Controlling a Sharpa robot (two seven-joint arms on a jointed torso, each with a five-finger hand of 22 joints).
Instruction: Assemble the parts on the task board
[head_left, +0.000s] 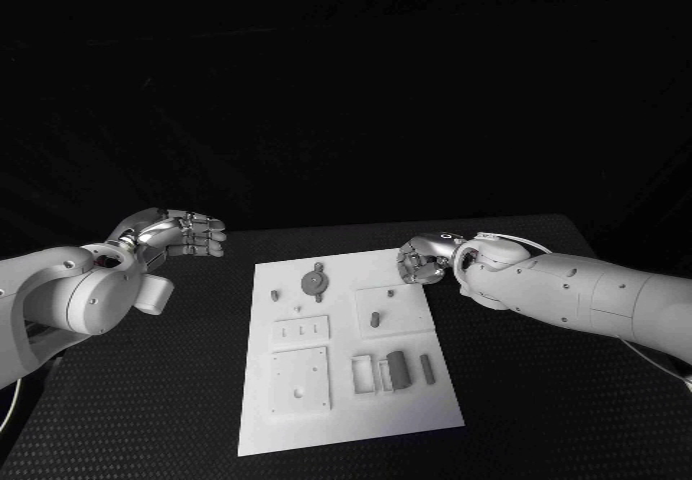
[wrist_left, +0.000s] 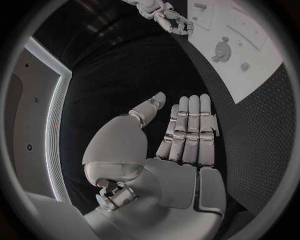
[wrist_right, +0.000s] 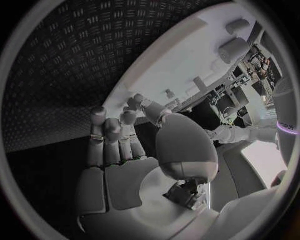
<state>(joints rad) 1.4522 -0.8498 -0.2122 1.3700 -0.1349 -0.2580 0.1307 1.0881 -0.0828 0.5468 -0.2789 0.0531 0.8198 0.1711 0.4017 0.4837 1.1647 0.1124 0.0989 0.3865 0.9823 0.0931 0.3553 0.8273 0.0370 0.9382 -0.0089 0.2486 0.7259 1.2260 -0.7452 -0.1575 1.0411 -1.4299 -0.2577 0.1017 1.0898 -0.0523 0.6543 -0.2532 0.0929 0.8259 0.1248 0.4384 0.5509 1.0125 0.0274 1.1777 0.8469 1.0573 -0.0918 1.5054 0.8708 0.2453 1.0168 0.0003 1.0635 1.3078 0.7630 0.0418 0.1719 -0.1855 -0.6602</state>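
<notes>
Hovering empty with fingers apart, the right hand (head_left: 423, 260) sits over the far right corner of the task board (head_left: 346, 425) at mid-desk, the left hand (head_left: 176, 236) open beyond its left edge, so reaching for a part (head_left: 313, 283) seems next.

Black table (head_left: 548, 400), dark surroundings

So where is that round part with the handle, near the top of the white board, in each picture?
Head view: the round part lies near the task board's far edge.
Left wrist view: it lies on the board, beyond the left hand.
Right wrist view: cannot tell.
Shared landmark: the board.
</notes>
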